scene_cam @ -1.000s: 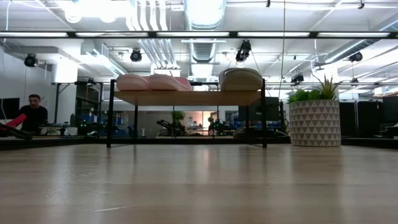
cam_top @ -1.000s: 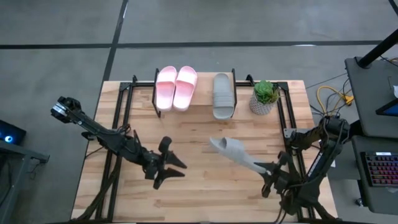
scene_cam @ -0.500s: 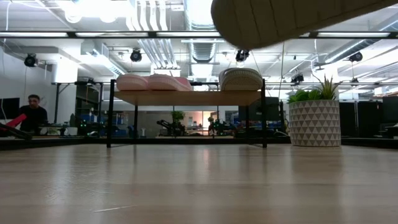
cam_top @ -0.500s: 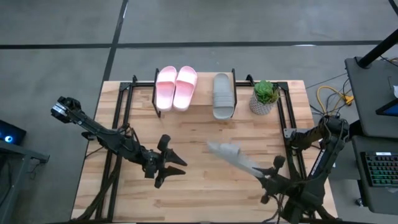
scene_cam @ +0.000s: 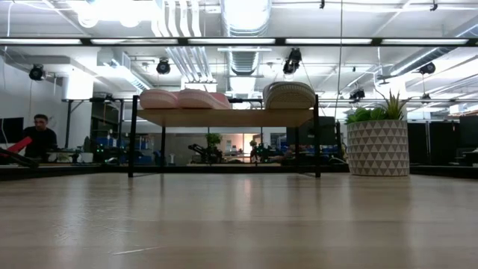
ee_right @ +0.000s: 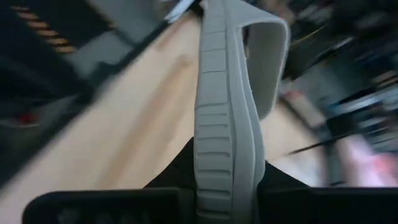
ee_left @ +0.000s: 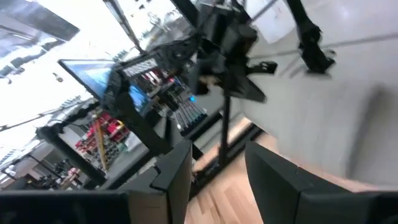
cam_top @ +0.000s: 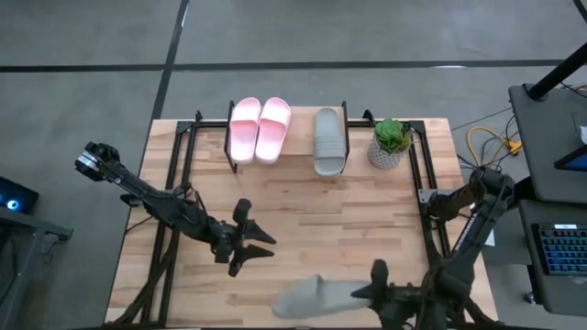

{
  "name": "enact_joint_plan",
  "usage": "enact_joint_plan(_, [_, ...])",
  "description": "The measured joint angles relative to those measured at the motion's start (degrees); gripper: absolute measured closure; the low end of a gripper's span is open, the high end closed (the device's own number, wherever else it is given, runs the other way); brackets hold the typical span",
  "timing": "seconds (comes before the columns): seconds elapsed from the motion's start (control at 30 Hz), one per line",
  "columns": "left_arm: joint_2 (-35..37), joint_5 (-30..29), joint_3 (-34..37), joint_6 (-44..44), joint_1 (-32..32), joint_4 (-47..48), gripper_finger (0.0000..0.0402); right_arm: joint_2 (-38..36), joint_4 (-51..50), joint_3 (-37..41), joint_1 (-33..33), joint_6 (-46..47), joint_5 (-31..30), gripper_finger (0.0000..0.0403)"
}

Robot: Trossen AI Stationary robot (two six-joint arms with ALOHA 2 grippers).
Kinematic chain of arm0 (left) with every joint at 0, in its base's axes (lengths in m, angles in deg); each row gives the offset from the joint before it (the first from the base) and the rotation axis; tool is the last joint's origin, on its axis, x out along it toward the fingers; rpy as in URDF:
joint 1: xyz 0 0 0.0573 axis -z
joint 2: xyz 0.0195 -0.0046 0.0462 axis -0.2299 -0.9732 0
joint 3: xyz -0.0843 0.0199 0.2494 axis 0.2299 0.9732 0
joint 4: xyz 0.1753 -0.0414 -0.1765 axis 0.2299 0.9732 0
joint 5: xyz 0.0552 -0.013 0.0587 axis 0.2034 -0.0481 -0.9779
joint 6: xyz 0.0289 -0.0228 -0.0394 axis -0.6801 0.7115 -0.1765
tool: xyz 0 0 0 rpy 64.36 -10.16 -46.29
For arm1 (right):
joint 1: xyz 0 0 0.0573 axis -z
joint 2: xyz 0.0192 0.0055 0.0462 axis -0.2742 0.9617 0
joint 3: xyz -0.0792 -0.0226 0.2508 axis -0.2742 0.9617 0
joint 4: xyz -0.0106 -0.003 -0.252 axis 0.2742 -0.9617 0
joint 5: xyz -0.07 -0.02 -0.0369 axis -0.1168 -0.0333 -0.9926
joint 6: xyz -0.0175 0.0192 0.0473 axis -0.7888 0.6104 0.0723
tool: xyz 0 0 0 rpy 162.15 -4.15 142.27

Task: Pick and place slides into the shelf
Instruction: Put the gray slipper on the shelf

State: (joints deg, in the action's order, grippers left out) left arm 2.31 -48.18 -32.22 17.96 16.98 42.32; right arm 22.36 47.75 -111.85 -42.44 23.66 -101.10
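Observation:
The shelf (cam_top: 298,158) stands at the table's far edge, also in the low view (scene_cam: 224,117). On its plank rest the pink pair (cam_top: 260,128) (scene_cam: 183,99) and one grey slide (cam_top: 329,139) (scene_cam: 290,95). The second grey slide (cam_top: 312,295) (ee_right: 227,93) is at the table's near edge, in my right gripper (cam_top: 364,293) (ee_right: 227,190), which is shut on it. My left gripper (cam_top: 260,250) (ee_left: 217,180) hovers open over the table's near left and touches nothing. Neither gripper shows in the low view. My right gripper pinches the grey slide by its heel end (ee_right: 227,165), one finger on each broad face. The wide strap (ee_right: 273,62) sits at the far end, away from the fingers. The fingers come level from the table's right, along the slide. It is lifted clear and points toward the table's left.
A potted plant (cam_top: 392,142) (scene_cam: 377,142) stands right of the shelf. Black frame rails run along the table's left (cam_top: 174,174) and right (cam_top: 424,174) sides. Bare wood (cam_top: 303,197) lies between the shelf and the grippers. A person (scene_cam: 39,136) sits far behind.
My right gripper has swung with the grey slide from the table's middle right toward the near edge and somewhat left. The slide has turned from pointing far-left to pointing left. It passed through the top of the low view half a second ago and has left it.

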Motion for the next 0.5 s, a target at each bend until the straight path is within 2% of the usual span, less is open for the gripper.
enact_joint_plan(0.1, [0.16,0.02,0.05,-0.05,0.73,3.7,0.0267,-0.93,11.76,6.02,0.28,-12.59,-6.64,0.0361])
enact_joint_plan(0.23, [0.26,0.03,0.16,-0.07,1.79,5.52,0.0267,-3.86,31.31,18.64,1.63,-25.51,-7.13,0.0361])
enact_joint_plan(0.33, [0.45,-0.11,0.13,-0.09,2.17,6.37,0.0267,-8.26,46.55,29.01,2.93,-31.11,-3.52,0.0361])
enact_joint_plan(0.5, [0.81,-0.38,0.13,-0.11,2.12,6.36,0.0267,-15.56,73.46,44.21,5.74,-41.31,8.39,0.0361])
